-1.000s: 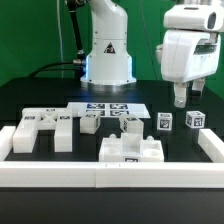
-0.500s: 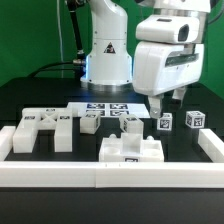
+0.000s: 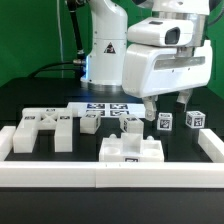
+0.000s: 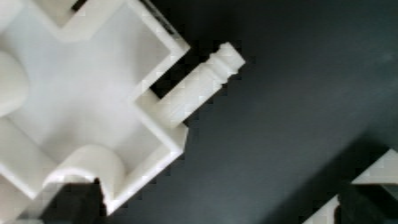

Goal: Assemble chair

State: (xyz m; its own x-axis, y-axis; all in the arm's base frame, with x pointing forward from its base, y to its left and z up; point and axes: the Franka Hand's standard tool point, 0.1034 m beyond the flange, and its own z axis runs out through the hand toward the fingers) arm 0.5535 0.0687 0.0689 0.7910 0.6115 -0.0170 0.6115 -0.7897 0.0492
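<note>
Gripper hung over the black counter toward the exterior view's right, fingers spread wide with nothing pinched, tips off the surface. Chair was not put together: its loose white parts lay scattered on the counter inside the white border rail. H-shaped part sat at the exterior view's left, close to the rail's left arm. Small block and second small block sat just on the near side of the marker board. Tagged cube showed under the gap between the fingers, not touching them; how far it sat from them in depth could not be told. Another tagged cube sat further right, apart from the first. Notched block, tag on its near face, sat nearest at centre, close to the rail. Robot base stood far centre. Wrist view was blurred: a white cross-shaped piece over dark counter, which part it was could not be told
</note>
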